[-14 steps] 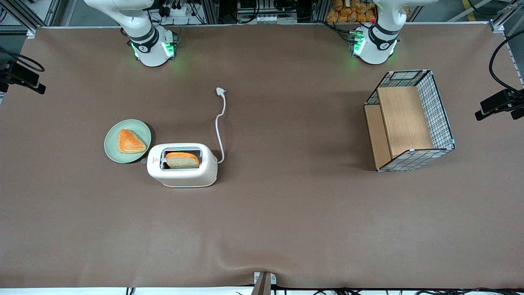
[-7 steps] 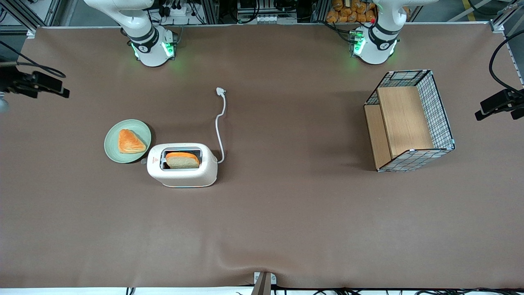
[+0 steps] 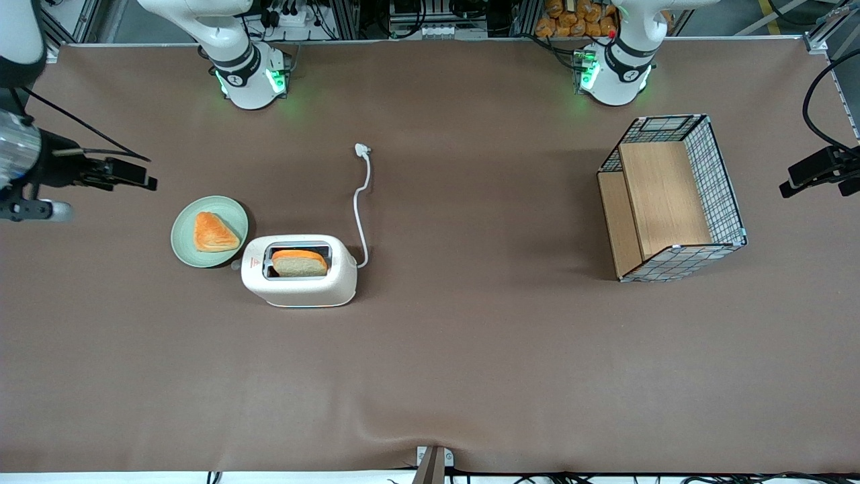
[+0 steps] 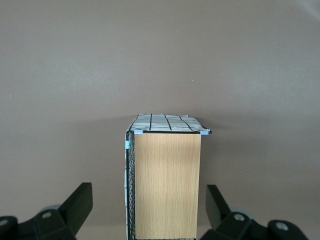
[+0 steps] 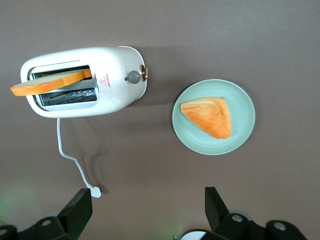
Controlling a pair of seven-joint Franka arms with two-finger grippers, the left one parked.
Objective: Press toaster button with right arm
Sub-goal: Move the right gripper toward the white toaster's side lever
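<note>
brown table [image 3: 470, 363]; wire-and-wood basket [image 3: 672, 198] toward the parked arm's end. right arm [image 3: 20, 144] enters over the working arm's end, its gripper [image 3: 144, 181] above bare table, well apart from the toaster [image 3: 299, 270]; fingers spread wide, holding nothing. green plate [image 3: 185, 235] with pastry [image 3: 213, 232] just beside the toaster. bread slice [image 3: 299, 262] in the slot. toaster button [image 5: 133, 76] on the end facing the plate.

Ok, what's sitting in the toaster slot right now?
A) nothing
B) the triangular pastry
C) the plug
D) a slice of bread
D: a slice of bread stands in the toaster slot, while the triangular pastry lies on the green plate beside it; the gripper, open, hangs above the table toward the working arm's end.
</note>
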